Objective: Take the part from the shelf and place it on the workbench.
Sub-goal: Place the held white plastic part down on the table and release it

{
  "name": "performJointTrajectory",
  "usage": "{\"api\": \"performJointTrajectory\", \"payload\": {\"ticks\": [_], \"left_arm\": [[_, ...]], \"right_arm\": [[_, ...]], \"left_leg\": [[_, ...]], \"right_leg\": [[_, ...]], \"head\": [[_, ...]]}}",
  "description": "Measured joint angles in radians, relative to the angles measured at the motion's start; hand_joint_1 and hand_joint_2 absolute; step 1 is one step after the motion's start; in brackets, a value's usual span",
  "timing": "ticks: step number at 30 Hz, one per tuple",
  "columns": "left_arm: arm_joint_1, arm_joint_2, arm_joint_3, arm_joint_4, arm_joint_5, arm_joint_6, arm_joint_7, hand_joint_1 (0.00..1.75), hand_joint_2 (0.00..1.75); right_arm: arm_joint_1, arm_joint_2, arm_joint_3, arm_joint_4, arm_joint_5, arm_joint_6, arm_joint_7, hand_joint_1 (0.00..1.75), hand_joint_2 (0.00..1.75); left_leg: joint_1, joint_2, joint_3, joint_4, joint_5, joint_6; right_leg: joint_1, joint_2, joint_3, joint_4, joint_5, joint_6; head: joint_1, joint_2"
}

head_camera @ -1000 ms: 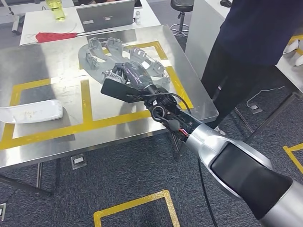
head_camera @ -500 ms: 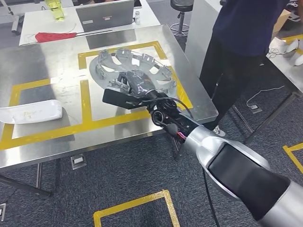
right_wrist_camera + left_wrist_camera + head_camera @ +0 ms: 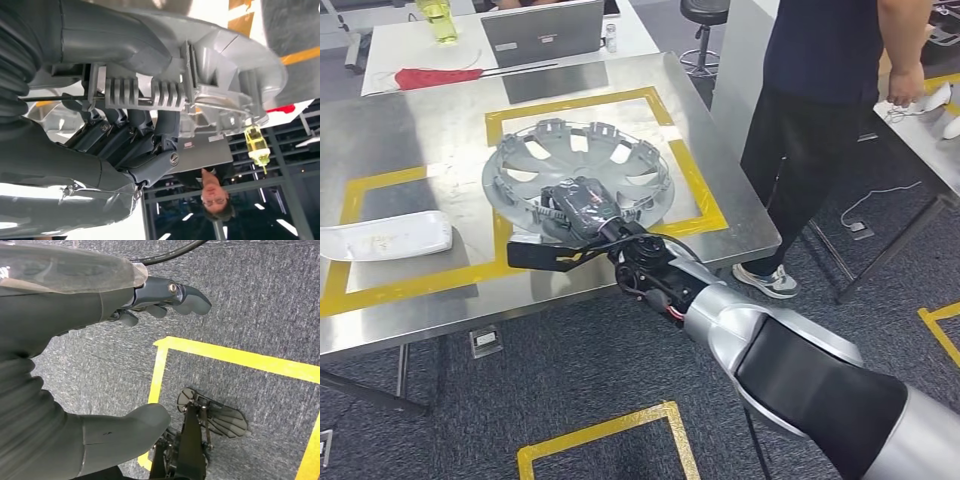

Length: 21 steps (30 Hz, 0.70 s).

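Reaching in from the lower right of the head view, the silver right arm [image 3: 803, 380] stretches across the near edge of the steel surface [image 3: 410, 130], forearm nearly level, wrist turned so the right hand [image 3: 580, 210] sits over the near rim of the wheel cover [image 3: 576, 165]. Right hand grasps that rim: in the right wrist view its dark fingers [image 3: 151, 135] curl under the grey ribbed edge of the wheel cover [image 3: 211, 70] with the thumb pressed along the other face. Wheel cover is mostly within the yellow-taped square [image 3: 682, 170], its near-left rim over the tape line. Cannot tell whether the gripped edge is fully down or lifted.

Left hand [image 3: 94, 360] hangs over grey carpet [image 3: 245, 300] with yellow floor tape [image 3: 234, 357]; fingers [image 3: 188, 292] extended, thumb apart, nothing held.

Elsewhere on the surface: a white tray [image 3: 384, 237] at the far left. On the white table behind: a laptop [image 3: 544, 30], a red cloth [image 3: 429, 77], a small bottle [image 3: 610, 37]. A person [image 3: 826, 110] in dark clothes stands just beside the right end of the surface, one hand [image 3: 905, 85] at another bench.
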Motion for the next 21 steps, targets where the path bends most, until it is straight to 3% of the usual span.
{"api": "performJointTrajectory", "payload": {"ticks": [8,12,16,21], "left_arm": [[0.0,-0.003,-0.001,0.0,-0.006,-0.004,0.0,0.0,1.75],[0.0,-0.005,-0.002,0.0,-0.011,-0.012,-0.001,0.0,1.75],[0.0,-0.005,-0.008,0.0,-0.011,-0.013,-0.001,0.0,0.0],[0.001,-0.007,-0.015,0.0,0.002,-0.009,0.002,0.0,0.0]], "right_arm": [[0.006,0.046,0.037,0.05,0.039,-0.02,0.031,1.69,1.75],[0.015,0.058,0.045,0.071,0.047,-0.02,0.041,0.0,0.0],[0.016,0.064,0.053,0.086,0.049,-0.021,0.042,0.0,0.0],[0.016,0.067,0.058,0.095,0.051,-0.017,0.049,0.0,0.0]], "left_leg": [[0.0,0.0,0.0,0.0,0.0,0.0],[0.0,0.0,0.0,0.0,0.0,0.0],[0.0,0.001,0.001,0.0,0.0,0.0],[0.0,0.001,0.002,0.0,0.0,0.0]], "right_leg": [[0.0,0.0,0.0,0.0,0.0,0.0],[0.0,0.0,0.0,0.0,0.0,0.0],[0.0,0.0,0.0,0.0,0.0,0.0],[0.0,0.0,0.0,0.0,0.0,0.0]], "head": [[0.0,0.0],[0.0,0.0],[0.0,0.0],[-0.001,0.0]]}}
